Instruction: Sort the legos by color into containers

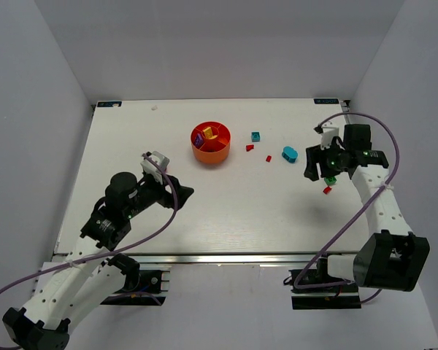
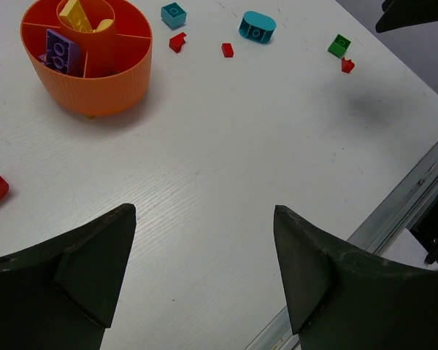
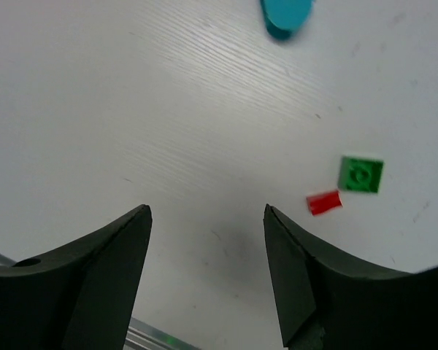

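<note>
**Sorting Partly Done, Both Pincers Empty**

Yellow bricks (image 2: 79,14) are seen in the central hub of the orange bowl (image 2: 95,87), and purple bricks (image 2: 60,49) in a wedge beside it. The other wedges in view appear unfilled. A cyan square brick (image 2: 174,14), a cyan rounded brick (image 2: 257,26), a green brick (image 2: 339,45) and several red pieces (image 2: 177,41) are left loose on the worktop (image 2: 226,160). Most of the sorting is judged to remain.

The left pincer (image 2: 204,215) is held with jaws wide apart over bare worktop, nothing gripped or touched. The right pincer (image 3: 206,211) is likewise spread near the green brick and a red piece (image 3: 323,202), and neither is touched.
</note>
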Robot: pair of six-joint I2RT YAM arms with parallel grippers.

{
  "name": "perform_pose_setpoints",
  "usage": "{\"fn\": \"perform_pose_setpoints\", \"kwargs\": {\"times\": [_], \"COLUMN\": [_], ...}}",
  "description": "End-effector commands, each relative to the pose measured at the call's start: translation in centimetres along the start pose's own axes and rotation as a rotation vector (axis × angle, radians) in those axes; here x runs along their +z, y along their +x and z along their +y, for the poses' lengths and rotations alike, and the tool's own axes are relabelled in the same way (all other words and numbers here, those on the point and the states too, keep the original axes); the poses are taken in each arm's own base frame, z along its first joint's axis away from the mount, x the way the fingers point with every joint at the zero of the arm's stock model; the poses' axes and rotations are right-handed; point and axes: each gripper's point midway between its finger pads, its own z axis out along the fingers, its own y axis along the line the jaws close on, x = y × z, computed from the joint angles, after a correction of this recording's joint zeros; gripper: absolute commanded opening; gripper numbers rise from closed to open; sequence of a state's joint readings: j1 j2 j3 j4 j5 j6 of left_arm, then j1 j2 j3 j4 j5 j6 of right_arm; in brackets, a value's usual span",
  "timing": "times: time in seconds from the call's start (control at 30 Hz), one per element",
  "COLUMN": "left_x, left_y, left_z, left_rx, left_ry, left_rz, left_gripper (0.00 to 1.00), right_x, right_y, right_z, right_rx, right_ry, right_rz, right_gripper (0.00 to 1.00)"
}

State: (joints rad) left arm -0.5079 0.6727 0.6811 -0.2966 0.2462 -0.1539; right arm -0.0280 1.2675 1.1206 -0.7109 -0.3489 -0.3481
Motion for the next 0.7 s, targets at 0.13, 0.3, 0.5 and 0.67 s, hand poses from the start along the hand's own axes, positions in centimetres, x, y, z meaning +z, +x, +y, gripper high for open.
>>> {"fn": "perform_pose_setpoints", "kwargs": {"times": [0.13, 0.3, 0.5, 0.67], "left_x": [-0.7, -0.6, -0.3, 0.0], "left_y": [-0.8, -0.6, -0.2, 0.1], "left_z": [-0.3, -0.4, 0.1, 0.7], "left_rx": [0.022, 0.021, 0.021, 0.018], "left_ry": [0.005, 0.011, -0.011, -0.038], "left_rz": [-0.02, -0.008, 0.006, 0.019], "left_gripper": [0.86, 0.87, 0.87, 0.88], "right_x": [0.9, 3.1, 5.1, 6.1], "right_y": [3.4, 4.7, 5.9, 5.9], "right_z": [-5.6, -8.4, -11.5, -13.4], "right_rx": [0.057, 0.046, 0.022, 0.008], "right_ry": [0.158, 0.201, 0.258, 0.283], "right_rz": [0.135, 0.197, 0.253, 0.26], "right_gripper": [0.81, 0.82, 0.82, 0.8]}}
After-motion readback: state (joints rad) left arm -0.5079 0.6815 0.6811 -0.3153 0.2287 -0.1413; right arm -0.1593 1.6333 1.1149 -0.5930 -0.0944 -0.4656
